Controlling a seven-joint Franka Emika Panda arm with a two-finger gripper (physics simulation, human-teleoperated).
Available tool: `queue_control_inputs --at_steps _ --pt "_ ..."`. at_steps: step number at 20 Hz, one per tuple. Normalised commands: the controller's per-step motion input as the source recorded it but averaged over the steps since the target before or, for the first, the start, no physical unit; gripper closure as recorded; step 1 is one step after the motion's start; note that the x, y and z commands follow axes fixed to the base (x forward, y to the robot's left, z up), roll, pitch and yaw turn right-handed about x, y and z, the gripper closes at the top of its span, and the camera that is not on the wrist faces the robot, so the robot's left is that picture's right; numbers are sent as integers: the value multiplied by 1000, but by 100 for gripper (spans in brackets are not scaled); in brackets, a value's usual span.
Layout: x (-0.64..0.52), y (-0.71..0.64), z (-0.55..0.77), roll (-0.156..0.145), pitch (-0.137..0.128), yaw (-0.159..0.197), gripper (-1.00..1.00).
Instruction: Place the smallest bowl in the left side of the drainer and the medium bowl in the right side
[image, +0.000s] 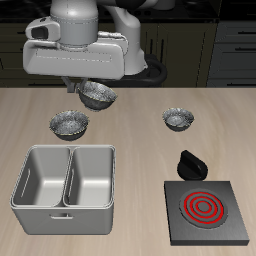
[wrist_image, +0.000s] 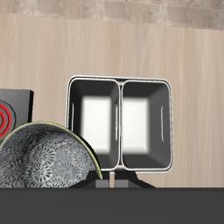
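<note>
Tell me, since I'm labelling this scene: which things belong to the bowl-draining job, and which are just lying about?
Job:
smallest bowl
medium bowl, in the gripper
drainer

Lying about:
largest bowl
stove plate
black object beside it

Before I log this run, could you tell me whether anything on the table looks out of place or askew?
Nothing stands out. The drainer sits square, both compartments empty. The smallest bowl and the bowl behind the drainer stand upright. A third bowl is close under the gripper; the jaws are hidden.
</note>
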Motion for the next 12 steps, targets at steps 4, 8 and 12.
queue_control_inputs --at_steps 4,8,12 --pt "-11 0 -369 5 35 -3 100" --pt "25 -134 -265 -25 30 -19 100" --pt "-32 -158 -219 -27 21 8 100"
